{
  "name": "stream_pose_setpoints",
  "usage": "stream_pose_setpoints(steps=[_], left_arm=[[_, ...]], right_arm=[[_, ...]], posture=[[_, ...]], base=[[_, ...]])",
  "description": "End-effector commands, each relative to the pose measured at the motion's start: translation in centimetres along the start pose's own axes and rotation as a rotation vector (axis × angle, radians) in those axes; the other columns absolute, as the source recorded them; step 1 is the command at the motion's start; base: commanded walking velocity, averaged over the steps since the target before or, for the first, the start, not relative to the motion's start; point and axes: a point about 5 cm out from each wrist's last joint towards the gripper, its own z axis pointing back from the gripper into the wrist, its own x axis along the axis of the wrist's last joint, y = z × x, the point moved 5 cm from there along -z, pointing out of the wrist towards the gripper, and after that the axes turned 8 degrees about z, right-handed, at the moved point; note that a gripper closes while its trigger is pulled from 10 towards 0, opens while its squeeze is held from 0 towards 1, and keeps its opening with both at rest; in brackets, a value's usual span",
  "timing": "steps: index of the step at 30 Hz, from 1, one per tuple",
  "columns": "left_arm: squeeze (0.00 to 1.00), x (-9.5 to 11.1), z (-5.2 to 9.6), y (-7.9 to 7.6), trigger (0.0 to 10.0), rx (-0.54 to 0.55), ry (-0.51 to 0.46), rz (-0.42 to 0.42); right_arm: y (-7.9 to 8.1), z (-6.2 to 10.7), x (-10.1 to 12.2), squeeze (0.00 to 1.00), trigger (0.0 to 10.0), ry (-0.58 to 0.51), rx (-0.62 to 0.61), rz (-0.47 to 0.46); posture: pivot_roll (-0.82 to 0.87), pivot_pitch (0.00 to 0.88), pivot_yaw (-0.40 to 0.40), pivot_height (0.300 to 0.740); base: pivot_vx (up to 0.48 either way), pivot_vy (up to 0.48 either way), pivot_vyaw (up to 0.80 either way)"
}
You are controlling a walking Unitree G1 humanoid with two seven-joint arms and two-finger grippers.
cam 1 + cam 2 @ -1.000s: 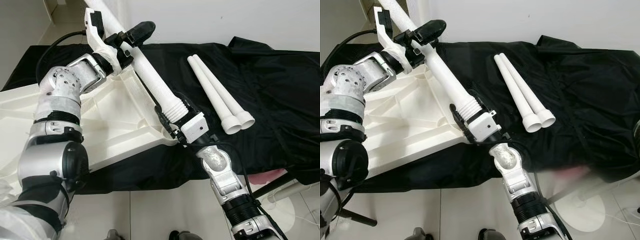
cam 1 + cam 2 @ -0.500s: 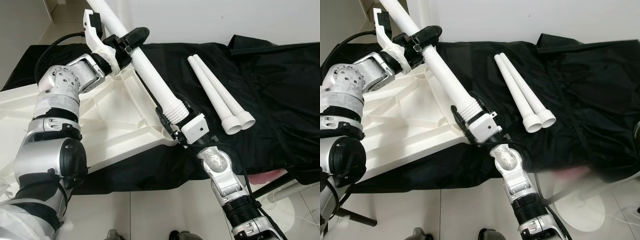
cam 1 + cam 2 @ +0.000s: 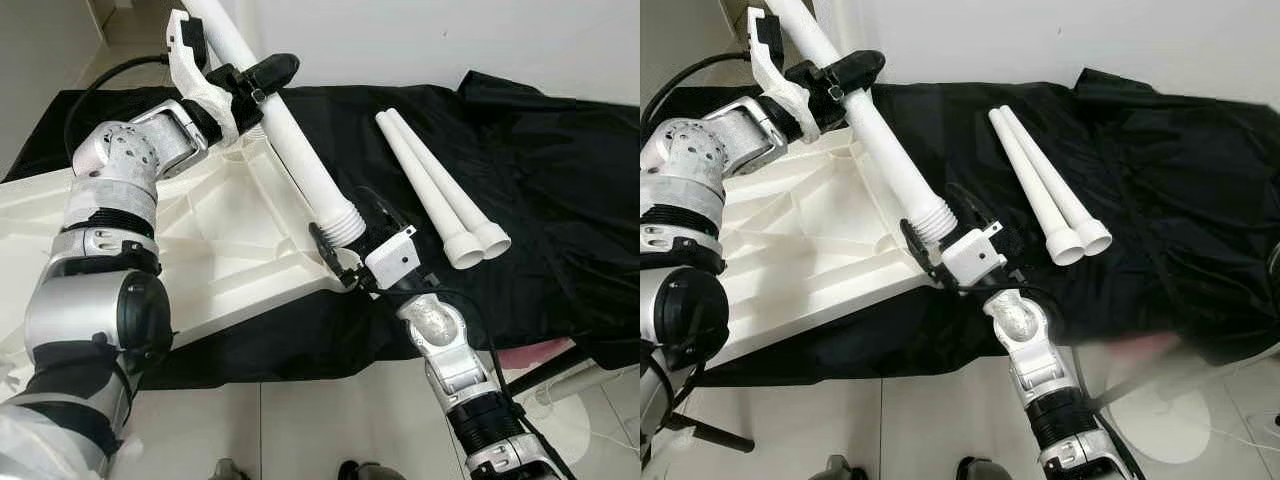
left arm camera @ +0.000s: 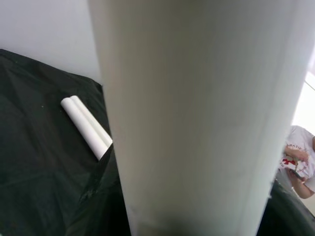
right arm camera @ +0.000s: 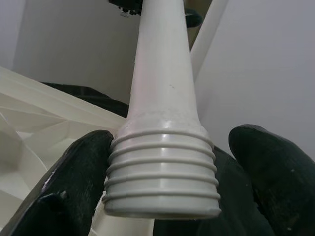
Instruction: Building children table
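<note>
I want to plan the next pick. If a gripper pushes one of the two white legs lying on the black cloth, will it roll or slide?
The two spare legs are round tubes, so a sideways push would probably roll one. Their flared ends, and the soft wrinkled black cloth, may make it curve and stop soon. They lie touching, so pushing one likely moves both. They look like stiff, light plastic.

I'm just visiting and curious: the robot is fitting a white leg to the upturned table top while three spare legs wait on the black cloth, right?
Not quite: two spare legs lie side by side on the black cloth, not three, as the left eye view shows. The rest holds: the left gripper holds a white leg at the upturned table top, with the right gripper open around its ridged end.
</note>
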Motion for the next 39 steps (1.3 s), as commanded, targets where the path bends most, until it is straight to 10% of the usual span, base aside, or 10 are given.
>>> stream_pose_setpoints(steps=[1, 5, 6, 15, 27, 39], left_arm=[[0.00, 1.0, 0.2, -0.6, 10.0, -0.039, -0.002, -0.058], [0.00, 1.5, 0.4, -0.3, 10.0, -0.012, -0.019, -0.086], [0.00, 2.1, 0.5, 0.2, 10.0, 0.025, -0.049, -0.121], [0.00, 3.1, 1.2, 1.5, 10.0, 0.128, -0.151, -0.215], [0.00, 2.9, 0.8, 1.4, 10.0, 0.184, -0.220, -0.350], [0.00, -0.6, -1.6, -1.7, 10.0, 0.134, -0.216, -0.562]], right_arm=[[-0.5, 0.7, -1.0, 1.00, 10.0, 0.047, -0.038, -0.041], [-1.0, 0.8, -1.4, 1.00, 10.0, 0.065, -0.069, -0.068], [-1.3, 1.0, -1.9, 0.00, 10.0, 0.099, -0.093, -0.100], [-1.8, 1.5, -4.3, 0.00, 10.0, 0.304, -0.179, -0.144], [-0.3, 0.8, -2.6, 0.00, 10.0, 0.286, -0.071, -0.206], [-1.2, 0.3, -1.9, 0.00, 10.0, 0.272, -0.050, -0.202]], posture=[[-0.07, 0.097, 0.022, 0.740], [-0.07, 0.098, 0.024, 0.740], [-0.07, 0.106, 0.031, 0.740], [-0.09, 0.116, 0.026, 0.740], [-0.10, 0.104, 0.015, 0.740], [-0.12, 0.066, 0.012, 0.740]], base=[[0.000, 0.000, 0.00], [0.000, 0.000, 0.00], [0.000, 0.000, 0.00], [0.000, 0.000, 0.00], [0.000, 0.000, 0.00], [0.000, 0.000, 0.00]])
